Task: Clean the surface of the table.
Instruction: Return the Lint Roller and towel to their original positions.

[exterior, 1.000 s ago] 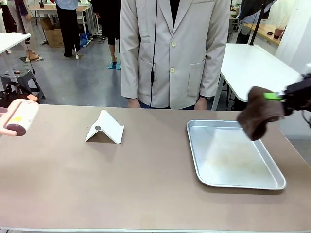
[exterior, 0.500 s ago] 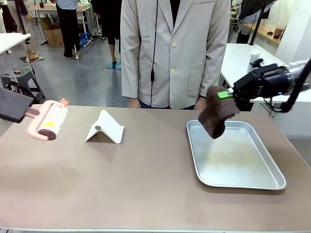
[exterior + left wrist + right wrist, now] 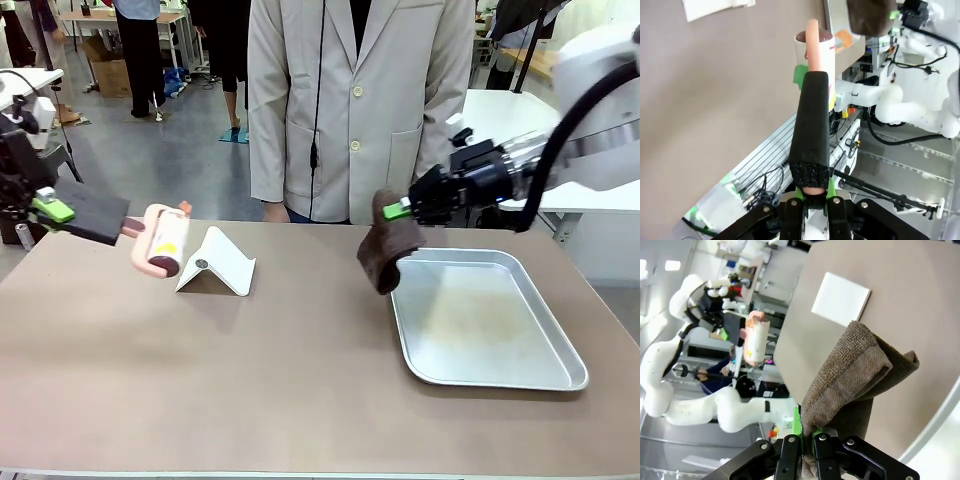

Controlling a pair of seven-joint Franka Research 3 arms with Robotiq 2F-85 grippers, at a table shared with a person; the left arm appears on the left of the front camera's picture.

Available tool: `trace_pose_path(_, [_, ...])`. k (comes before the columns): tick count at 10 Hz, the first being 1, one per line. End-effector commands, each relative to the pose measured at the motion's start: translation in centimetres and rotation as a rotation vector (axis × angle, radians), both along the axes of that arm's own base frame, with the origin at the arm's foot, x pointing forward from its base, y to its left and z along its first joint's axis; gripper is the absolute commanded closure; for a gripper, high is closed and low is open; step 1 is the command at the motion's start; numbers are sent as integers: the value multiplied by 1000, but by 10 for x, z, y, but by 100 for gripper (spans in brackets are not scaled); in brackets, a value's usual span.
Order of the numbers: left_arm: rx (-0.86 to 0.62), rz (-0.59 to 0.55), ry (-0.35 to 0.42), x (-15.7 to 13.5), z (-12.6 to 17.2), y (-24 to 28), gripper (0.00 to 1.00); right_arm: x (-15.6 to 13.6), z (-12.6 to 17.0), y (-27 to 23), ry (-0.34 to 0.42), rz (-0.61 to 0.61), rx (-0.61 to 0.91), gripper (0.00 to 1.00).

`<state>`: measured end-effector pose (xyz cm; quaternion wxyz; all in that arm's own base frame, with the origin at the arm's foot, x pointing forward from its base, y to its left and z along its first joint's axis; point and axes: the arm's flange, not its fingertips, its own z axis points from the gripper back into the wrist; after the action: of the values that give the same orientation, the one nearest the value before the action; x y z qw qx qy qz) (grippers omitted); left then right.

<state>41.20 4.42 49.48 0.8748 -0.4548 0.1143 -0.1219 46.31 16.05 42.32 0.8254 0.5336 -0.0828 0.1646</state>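
Table (image 3: 200,380): taupe top with a pale edge, spanning the front view; near half bare. Left gripper (image 3: 45,208): above the table's left edge, jaws clenched on the black foam-sleeved handle of a pink lint roller (image 3: 165,240) held in the air beside a white folded stand (image 3: 218,262). Right gripper (image 3: 400,210): jaws clenched on a brown cloth (image 3: 388,250) hanging over the left rim of a silver tray (image 3: 560,385). Person in a beige jacket (image 3: 360,100) at the far edge.

White arms (image 3: 600,60), black cabled wrists, each tool (image 3: 398,210) black with green pads (image 3: 52,209).
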Motion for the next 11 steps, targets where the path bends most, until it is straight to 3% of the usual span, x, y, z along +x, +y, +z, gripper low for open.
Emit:
trace_pose_path(1, [-19, -3, 19, 13, -3, -21, 84, 13, -13, 37, -88, -85, 7, 93])
trace_pose_path(3, [-11, -69, 2, 23, -10, -35, 84, 15, -22, 53, -102, -124, 33, 93])
trace_pose_path(5, [6, -47, 29, 34, -18, -40, 84, 13, -25, 48, -70, -104, 48, 93])
trace_pose_path(6, [4, -65, 20, 21, -16, -39, 84, 10, -23, 51, -60, -102, 4, 93])
trace_pose_path(11, [55, -71, 33, 33, -17, -51, 84, 9, -29, 60, -79, -135, 4, 93])
